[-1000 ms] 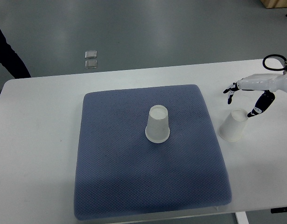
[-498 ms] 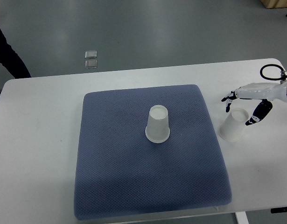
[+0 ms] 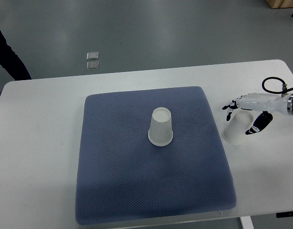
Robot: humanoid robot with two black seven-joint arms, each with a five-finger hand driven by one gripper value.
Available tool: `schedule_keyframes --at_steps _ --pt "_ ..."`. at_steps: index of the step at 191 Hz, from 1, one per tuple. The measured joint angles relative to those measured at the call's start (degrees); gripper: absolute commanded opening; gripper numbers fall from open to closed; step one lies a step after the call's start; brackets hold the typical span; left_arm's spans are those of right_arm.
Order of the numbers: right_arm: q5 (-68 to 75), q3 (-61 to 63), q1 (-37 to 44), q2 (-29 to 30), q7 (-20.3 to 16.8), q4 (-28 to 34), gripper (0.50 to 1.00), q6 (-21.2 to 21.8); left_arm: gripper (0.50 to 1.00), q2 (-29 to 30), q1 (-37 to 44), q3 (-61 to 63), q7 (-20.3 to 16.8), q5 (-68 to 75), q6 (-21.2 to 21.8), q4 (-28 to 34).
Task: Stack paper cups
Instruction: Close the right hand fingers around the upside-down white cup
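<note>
Right robot hand point(image 3: 242, 110) spread over paper cup point(image 3: 238, 127), white table point(image 3: 46, 119), grey floor point(image 3: 151, 33)

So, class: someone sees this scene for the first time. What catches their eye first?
The blue mat filling the middle of the white table, with one upturned cup at its centre. Then the right hand, fingers spread over a second cup just off the mat's right edge.

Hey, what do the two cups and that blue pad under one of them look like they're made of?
Cup on the pad and cup on the table: probably thin paper, matte white, slightly translucent walls. Blue pad: looks like soft woven or mesh fabric over foam, judging by its dotted texture and rounded edges.
</note>
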Motion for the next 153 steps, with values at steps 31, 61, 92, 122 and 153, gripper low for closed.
schedule_keyframes --at_steps 31,61,92,122,153 --pt "0.0 0.0 -1.8 1.0 0.1 -0.9 0.858 -1.3 1.0 0.0 0.0 0.0 0.0 0.0 0.0 0.0" --pt "-0.1 0.0 -2.4 1.3 0.2 -2.1 0.754 -1.7 1.0 0.0 0.0 0.0 0.0 0.0 0.0 0.0" --pt "-0.1 0.0 -2.4 1.5 0.4 -2.6 0.601 -1.7 1.0 0.0 0.0 0.0 0.0 0.0 0.0 0.0" --pt "-0.1 0.0 -2.4 1.5 0.4 -2.6 0.59 -1.2 1.0 0.0 0.0 0.0 0.0 0.0 0.0 0.0" --pt "0.1 0.1 -2.0 1.5 0.4 -2.6 0.59 -1.0 1.0 0.0 0.0 0.0 0.0 0.0 0.0 0.0"
